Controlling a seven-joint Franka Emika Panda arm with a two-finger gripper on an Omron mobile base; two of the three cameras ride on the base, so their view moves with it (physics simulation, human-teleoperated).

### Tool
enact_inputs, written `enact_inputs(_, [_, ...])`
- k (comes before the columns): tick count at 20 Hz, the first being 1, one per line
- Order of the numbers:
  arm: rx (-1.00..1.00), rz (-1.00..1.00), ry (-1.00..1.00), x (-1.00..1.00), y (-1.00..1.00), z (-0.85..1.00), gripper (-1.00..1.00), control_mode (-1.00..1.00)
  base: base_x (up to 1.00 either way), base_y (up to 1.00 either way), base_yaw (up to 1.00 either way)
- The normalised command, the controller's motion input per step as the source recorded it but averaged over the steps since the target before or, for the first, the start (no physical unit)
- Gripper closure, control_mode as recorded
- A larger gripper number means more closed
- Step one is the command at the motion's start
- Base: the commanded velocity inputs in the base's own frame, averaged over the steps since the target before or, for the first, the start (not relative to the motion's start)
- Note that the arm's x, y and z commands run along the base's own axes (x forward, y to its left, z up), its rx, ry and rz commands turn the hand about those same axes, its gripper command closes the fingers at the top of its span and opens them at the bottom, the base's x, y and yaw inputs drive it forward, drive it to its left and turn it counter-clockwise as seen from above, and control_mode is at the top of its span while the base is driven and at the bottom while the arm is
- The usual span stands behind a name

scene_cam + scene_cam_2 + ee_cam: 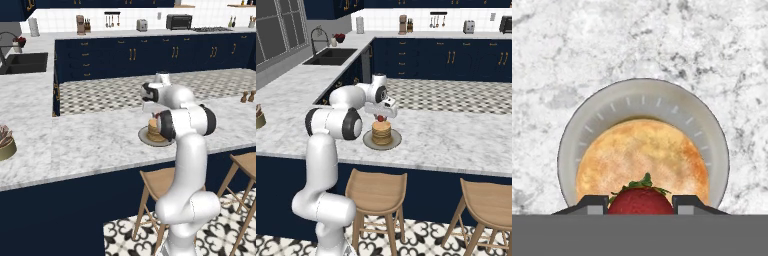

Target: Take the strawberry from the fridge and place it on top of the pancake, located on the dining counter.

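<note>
The red strawberry (641, 201) with green leaves sits between my two dark fingertips, and my gripper (641, 204) is shut on it. Straight below lies the tan pancake (643, 161) on its shallow grey plate (587, 120). From the right base view the strawberry (379, 118) hangs just above the pancake stack (381, 133), under my gripper (379, 116). In the left base view the pancake (153, 132) and plate (145, 138) rest on the marble dining counter (90, 142), partly hidden by my arm. The fridge is out of view.
Wooden stools (376, 192) stand under the counter's near edge. Brown pepper mills (247, 96) stand at the counter's right end. A bowl (6, 145) sits at the far left. The black sink (331, 56) is set in the side counter behind.
</note>
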Motion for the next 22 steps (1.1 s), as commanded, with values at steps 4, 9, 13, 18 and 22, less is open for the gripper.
enact_inputs(4, [0.0, -0.05, 0.12, -0.03, 0.06, -0.4, 1.0, -1.0, 0.0, 0.0, 0.0])
enact_inputs(9, [0.0, -0.01, 0.0, 0.1, -0.22, -0.13, 1.0, -1.0, 0.0, 0.0, 0.0])
enact_inputs(13, [0.0, 0.0, 0.0, 0.03, -0.02, -0.02, 1.0, -1.0, 0.0, 0.0, 0.0])
enact_inputs(18, [0.0, 0.0, 0.02, -0.08, 0.0, -0.09, 1.0, -1.0, 0.0, 0.0, 0.0])
enact_inputs(22, [0.0, -0.01, 0.02, -0.1, 0.0, -0.12, 1.0, -1.0, 0.0, 0.0, 0.0])
